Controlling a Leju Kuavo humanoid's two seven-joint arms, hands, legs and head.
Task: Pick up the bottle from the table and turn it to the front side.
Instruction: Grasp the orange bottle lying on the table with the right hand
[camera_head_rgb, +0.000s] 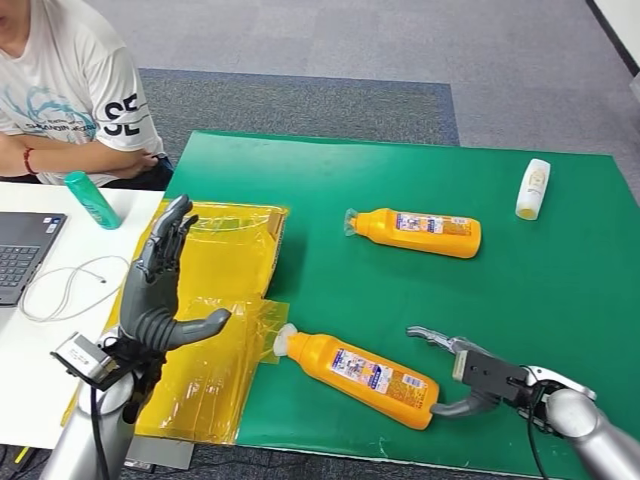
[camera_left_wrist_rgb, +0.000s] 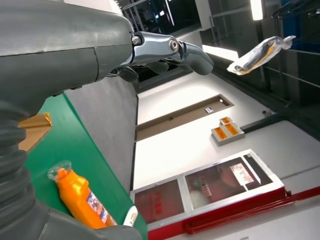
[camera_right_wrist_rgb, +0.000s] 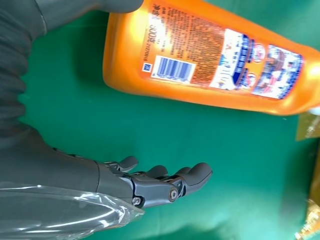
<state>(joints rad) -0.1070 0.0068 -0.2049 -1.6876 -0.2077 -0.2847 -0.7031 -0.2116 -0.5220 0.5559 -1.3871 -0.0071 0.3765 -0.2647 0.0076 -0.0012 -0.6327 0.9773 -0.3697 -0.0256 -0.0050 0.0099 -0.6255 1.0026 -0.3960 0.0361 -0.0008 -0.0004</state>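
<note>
Orange plastic, glossy and rigid-looking, forms the bottle (camera_head_rgb: 361, 376) that lies on its side on the green mat (camera_head_rgb: 573, 290), its base end just in front of the right hand (camera_head_rgb: 462, 372) and its neck pointing away from that hand toward the yellow plastic sheet (camera_head_rgb: 207, 350). The right hand is spread, holding nothing: the thumb lies at the bottle's base, apparently touching or just short of it, with the fingers (camera_head_rgb: 430, 338) extended apart on the far side. The left hand (camera_head_rgb: 155, 290) is raised over the yellow sheet, fingers apart and empty, well apart from the bottle. Judged by its bulk and opaque body, the bottle is probably moderately heavy if full; the wall looks stiff enough to take a firm grasp, but the smooth surface and film label could slip. The flat-sided body near the base, closest to the right hand, appears the soundest place to grip; the neck carries a clear plastic cap and looks a poor hold. In the right wrist view the label (camera_right_wrist_rgb: 222, 55) faces up, showing a barcode (camera_right_wrist_rgb: 174, 70), dense small print and blue-and-red graphics; none of the wording is legible, and no brand can be confirmed. A second orange bottle (camera_head_rgb: 417, 232) and a small white bottle (camera_head_rgb: 533, 188) lie further beyond the right hand.
</note>
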